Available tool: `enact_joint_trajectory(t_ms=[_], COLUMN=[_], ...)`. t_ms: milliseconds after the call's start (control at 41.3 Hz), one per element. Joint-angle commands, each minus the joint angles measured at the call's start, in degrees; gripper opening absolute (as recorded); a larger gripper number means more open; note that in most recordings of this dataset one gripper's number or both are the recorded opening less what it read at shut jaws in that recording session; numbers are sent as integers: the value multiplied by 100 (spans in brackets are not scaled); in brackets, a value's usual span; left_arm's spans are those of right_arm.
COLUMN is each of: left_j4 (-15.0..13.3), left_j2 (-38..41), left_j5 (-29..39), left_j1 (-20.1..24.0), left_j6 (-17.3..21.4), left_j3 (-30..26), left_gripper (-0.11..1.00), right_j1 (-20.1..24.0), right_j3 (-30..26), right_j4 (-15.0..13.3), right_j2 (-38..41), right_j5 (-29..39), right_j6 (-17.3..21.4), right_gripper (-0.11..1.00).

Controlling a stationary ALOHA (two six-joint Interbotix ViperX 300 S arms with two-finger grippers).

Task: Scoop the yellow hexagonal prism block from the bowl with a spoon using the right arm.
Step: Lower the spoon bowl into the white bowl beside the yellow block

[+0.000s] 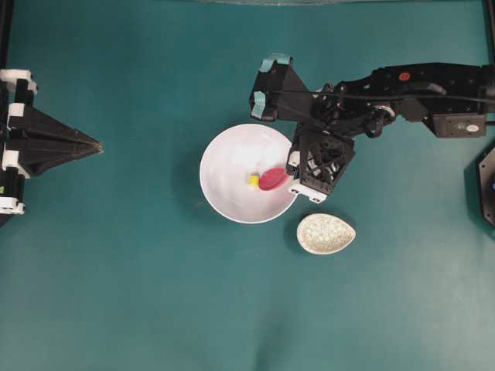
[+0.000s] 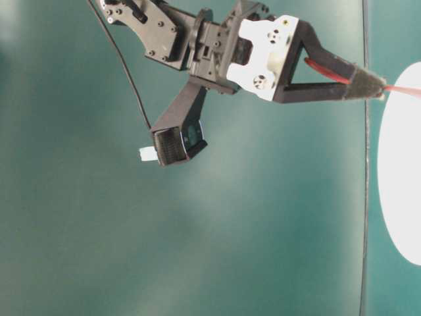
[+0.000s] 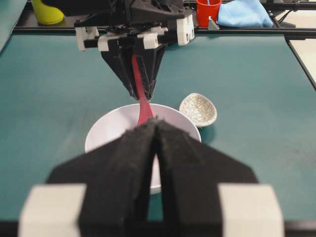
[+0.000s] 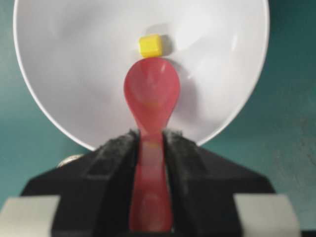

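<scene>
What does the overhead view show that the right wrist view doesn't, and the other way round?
The overhead view shows the spoon rest beside the bowl and the left gripper, shut, far off at the left. The right wrist view shows the right gripper clamped on the spoon handle. Both show the spoon's scoop in the bowl, its tip by the yellow block.
</scene>
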Motion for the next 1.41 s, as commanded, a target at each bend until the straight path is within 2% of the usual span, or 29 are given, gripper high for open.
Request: enact_joint_trajectory(t_ms=[0,1381], left_j4=[9,9], left_j2=[53,53], left_j5=[-26,-18], left_j1=[9,0], left_j6=[-9,-53], left_j3=[-79,-70], left_gripper=[1,1], right_j1=[9,220], right_j3=[-105,44], right_j4=[-18,-18], right_j2=[-62,334], right_j5=[-88,-1397], right_j6=[-9,-44], right_gripper=[24,24])
